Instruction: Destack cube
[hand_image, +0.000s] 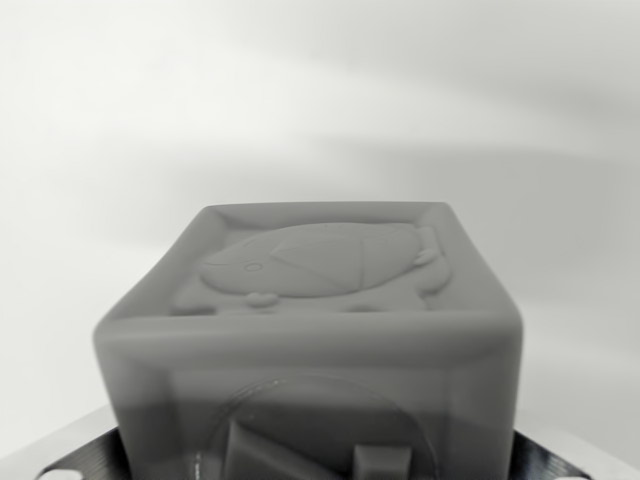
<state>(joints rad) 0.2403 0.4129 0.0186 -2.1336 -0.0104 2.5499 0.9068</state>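
A grey cube (310, 340) fills the lower middle of the wrist view, very close to the camera. Its upper face carries a raised framed relief of a rounded figure, and its near face shows a circular relief cut off by the bottom edge. Only this one cube is visible; anything beneath or behind it is hidden. Dark machined metal, apparently part of the gripper, pokes out at the wrist view's bottom left (62, 458) and bottom right (562, 462) beside the cube. These are the fingers, and they hold the cube.
Behind the cube there is only a plain pale surface (320, 100) with soft shadows. No other objects or edges show.
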